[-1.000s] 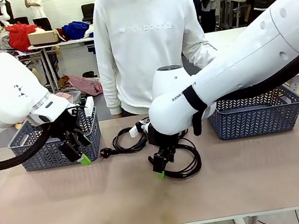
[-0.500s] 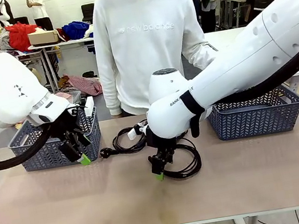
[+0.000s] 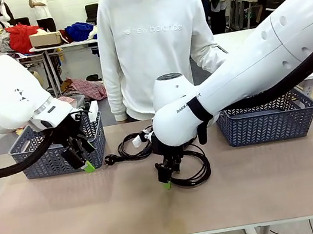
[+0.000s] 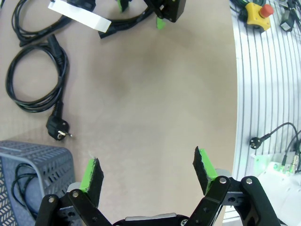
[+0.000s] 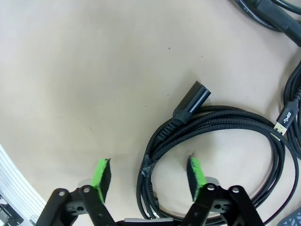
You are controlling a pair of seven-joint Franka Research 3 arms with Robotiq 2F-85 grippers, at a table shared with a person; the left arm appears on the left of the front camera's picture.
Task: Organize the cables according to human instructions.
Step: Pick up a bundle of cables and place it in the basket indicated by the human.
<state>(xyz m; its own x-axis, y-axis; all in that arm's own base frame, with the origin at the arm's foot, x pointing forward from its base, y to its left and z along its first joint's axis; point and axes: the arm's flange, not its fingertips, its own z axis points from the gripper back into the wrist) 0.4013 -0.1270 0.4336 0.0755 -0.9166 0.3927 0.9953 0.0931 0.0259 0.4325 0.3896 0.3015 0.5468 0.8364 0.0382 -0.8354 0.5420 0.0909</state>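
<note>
Right gripper [image 3: 165,180] edges leftward at frame centre, jaws spread astride cable [image 5: 225,115] strands; left gripper [image 3: 85,161] unmoved centre-left, jaws spread too.

Far behind the left gripper [image 3: 87,165]: cluttered tables [image 3: 65,46], red and blue clothing heaps [image 3: 24,36], cardboard box [image 3: 46,39], black chair [image 3: 92,12], white wall [image 3: 66,2]. Beneath it, matte tan tabletop [image 3: 101,217].

Left end effector [image 4: 146,160] open, right one [image 5: 148,162] (lower) open
</note>
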